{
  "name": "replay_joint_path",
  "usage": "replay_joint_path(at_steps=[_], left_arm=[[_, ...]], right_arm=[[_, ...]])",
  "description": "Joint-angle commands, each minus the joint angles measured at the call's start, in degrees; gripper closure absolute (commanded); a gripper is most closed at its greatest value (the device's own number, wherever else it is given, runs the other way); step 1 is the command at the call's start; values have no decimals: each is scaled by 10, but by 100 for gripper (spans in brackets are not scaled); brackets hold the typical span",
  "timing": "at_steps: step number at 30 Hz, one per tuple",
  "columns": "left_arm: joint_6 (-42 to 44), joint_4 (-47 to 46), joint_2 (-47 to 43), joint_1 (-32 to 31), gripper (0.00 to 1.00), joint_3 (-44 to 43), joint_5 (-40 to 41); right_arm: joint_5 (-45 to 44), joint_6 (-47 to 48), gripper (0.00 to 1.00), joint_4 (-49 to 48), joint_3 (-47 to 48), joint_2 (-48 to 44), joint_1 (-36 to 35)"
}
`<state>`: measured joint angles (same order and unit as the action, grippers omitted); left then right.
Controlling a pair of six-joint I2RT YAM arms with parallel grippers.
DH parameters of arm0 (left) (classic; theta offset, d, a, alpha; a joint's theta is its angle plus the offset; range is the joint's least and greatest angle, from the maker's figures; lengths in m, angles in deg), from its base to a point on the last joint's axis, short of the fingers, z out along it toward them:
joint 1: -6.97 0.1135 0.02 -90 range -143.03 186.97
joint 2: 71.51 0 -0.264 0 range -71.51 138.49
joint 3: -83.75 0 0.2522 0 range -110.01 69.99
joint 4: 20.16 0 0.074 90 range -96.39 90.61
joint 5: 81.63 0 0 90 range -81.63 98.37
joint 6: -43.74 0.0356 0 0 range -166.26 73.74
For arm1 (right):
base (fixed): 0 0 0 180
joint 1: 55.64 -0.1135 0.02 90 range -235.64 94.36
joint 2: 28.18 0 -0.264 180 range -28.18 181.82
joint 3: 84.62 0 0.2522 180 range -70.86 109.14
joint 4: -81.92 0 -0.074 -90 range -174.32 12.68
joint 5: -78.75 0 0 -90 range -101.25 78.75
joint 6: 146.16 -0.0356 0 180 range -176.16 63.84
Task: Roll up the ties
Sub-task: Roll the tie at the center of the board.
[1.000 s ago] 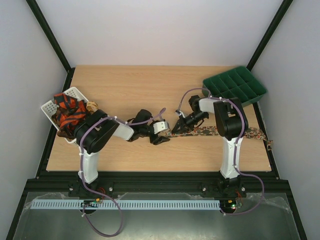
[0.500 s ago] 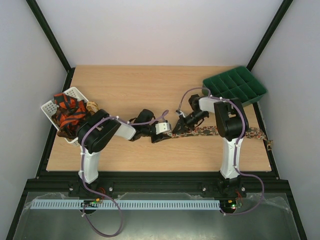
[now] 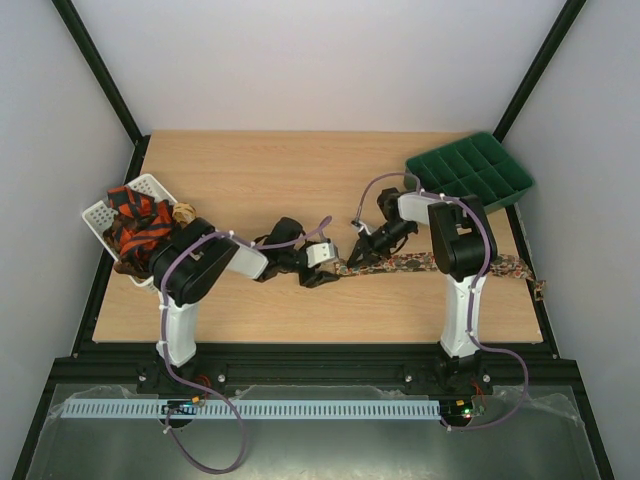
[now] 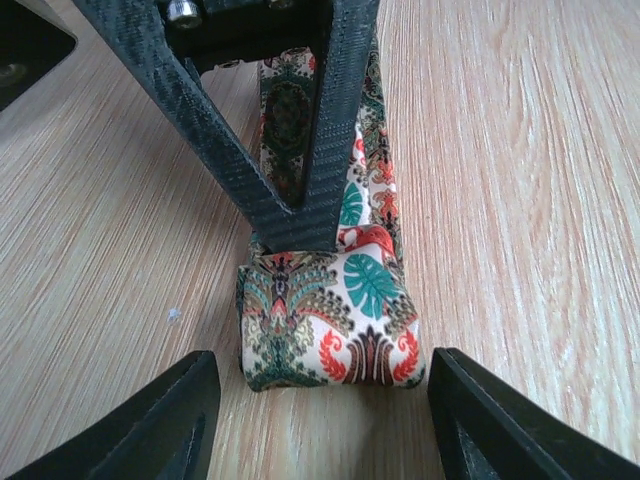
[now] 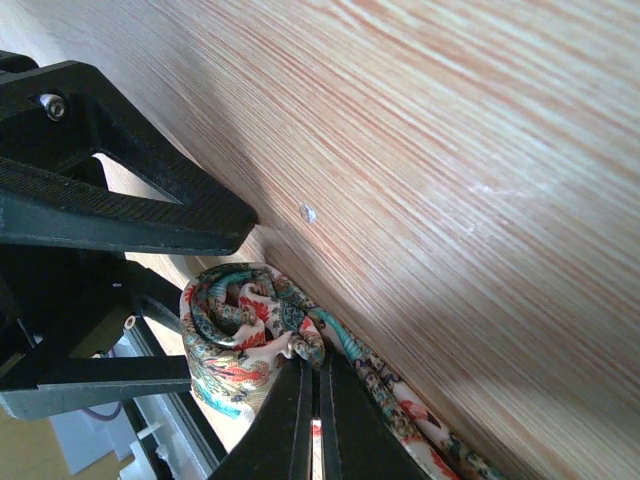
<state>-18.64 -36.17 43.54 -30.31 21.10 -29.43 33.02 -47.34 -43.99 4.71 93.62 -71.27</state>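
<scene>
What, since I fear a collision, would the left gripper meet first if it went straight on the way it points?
The rolled end of the brown-olive floral-print fabric necktie, lying just ahead of the open left gripper. Close behind it, depth unclear, the right gripper pinches that necktie.

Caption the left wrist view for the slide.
Open left hand flanks the rolled end of the floral tie while the right hand pinches it just behind the roll.
</scene>
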Motion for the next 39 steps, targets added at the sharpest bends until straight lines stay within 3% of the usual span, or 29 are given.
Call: replay_joint_path(at_steps=[1,8,15,27,34,39], left_arm=[[-22,31,6,-4,39,41,-1],[-69,-25,21,-24,43,30,6],[-97,-36,12,-37,59,2,8],[-111,-62,40,-65,61,-52,40],[-65,2,80,-66,63,-67,65],[-26,77,55,-60,68,-38,120]], right_arm=[[-86,17,99,-22,-29,43,0],[-78,2,99,-50,-51,42,1],[-72,-3,99,-67,-63,42,0],[-54,-7,99,-77,-71,39,0],[-42,-9,99,-78,-74,34,0],[-35,-12,95,-62,-62,18,3]])
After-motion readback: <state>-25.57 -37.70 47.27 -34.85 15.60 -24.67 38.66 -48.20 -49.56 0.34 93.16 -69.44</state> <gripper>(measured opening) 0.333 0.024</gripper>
